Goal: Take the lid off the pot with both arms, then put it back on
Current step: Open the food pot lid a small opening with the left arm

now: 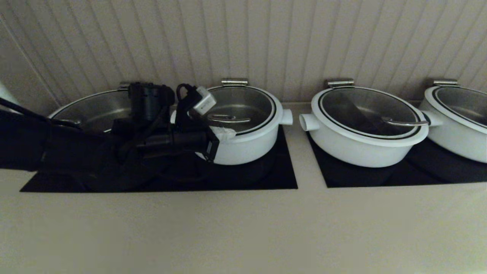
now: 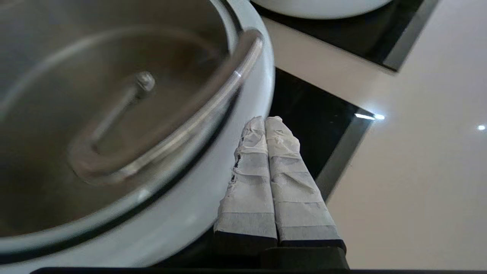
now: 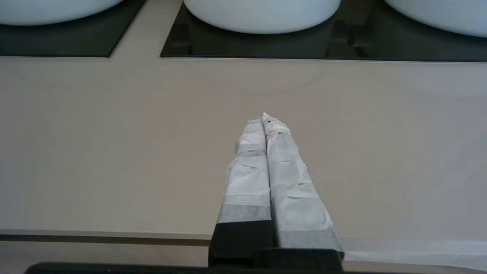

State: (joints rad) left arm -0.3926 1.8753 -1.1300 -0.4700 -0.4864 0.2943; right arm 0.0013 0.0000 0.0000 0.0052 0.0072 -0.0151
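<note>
The pot [image 1: 251, 146] is the deep white one left of centre on a black hob panel, with a stubby side handle [image 1: 287, 116] and a steel hinge behind. The glass lid [image 1: 247, 102] sits on it, its steel bar handle [image 1: 228, 119] toward the front. My left gripper [image 1: 224, 133] is shut and empty, its taped fingertips at the pot's front-left rim. In the left wrist view the gripper [image 2: 265, 120] lies beside the lid's white rim [image 2: 213, 182], outside the bar handle [image 2: 114, 125]. My right gripper [image 3: 265, 118] is shut and empty above the bare counter, out of the head view.
A wide pot [image 1: 95, 110] stands at the left, partly hidden by my left arm. Two wider lidded white pots [image 1: 361, 140] [image 1: 456, 125] stand to the right on a second black panel [image 1: 418, 171]. A beige counter [image 1: 243, 228] runs in front; a ribbed wall stands behind.
</note>
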